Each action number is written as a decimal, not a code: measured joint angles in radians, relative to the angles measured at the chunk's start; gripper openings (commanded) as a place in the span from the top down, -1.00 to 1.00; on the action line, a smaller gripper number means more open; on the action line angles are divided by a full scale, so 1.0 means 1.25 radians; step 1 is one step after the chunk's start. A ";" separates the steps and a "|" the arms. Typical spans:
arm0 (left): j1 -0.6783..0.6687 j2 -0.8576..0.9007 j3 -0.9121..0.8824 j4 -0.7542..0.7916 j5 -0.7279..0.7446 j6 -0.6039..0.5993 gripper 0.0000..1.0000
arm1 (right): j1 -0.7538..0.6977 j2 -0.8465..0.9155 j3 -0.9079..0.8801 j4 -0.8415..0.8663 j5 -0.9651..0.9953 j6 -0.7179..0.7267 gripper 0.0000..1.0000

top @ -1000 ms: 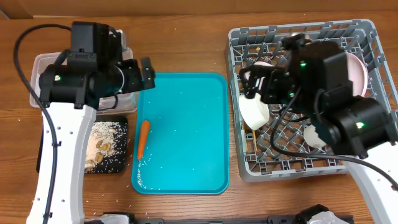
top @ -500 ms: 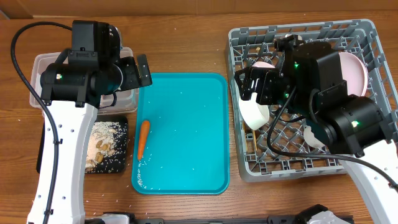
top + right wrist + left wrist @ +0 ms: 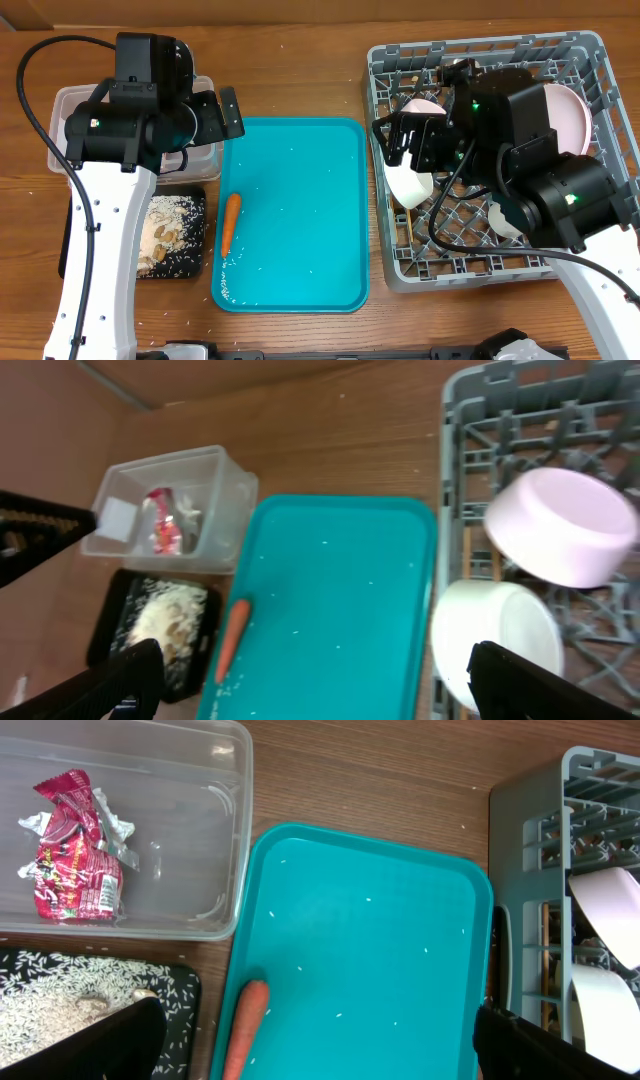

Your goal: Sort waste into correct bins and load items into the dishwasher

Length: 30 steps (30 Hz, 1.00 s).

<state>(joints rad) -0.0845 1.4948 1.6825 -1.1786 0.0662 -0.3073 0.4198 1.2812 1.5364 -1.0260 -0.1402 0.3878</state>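
Red-and-silver crinkled wrapper [image 3: 78, 850] in clear rectangular plastic tub [image 3: 190, 825]

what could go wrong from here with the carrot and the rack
The carrot lies by the teal tray's left rim, so a grab could hit the rim or roll it. Loose rice grains near its lower end may scatter. The white bowl leans at the dish rack's left edge; the right arm might nudge it.
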 measured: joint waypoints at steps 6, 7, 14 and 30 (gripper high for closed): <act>0.000 0.000 0.000 0.000 0.000 0.000 -1.00 | -0.001 -0.005 -0.011 0.063 0.101 -0.106 -1.00; 0.000 0.000 0.000 0.000 0.000 0.000 -1.00 | -0.001 -0.012 -0.022 0.102 0.115 -0.132 -1.00; 0.000 0.000 0.000 0.001 -0.003 0.000 -1.00 | -0.056 -0.208 -0.285 0.396 0.145 -0.234 -1.00; 0.000 0.000 0.000 0.000 -0.003 0.000 -1.00 | -0.301 -0.833 -0.954 0.535 0.053 -0.263 -1.00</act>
<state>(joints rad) -0.0845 1.4952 1.6825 -1.1782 0.0624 -0.3077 0.0437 0.2398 0.3435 -0.3573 -0.0742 0.0586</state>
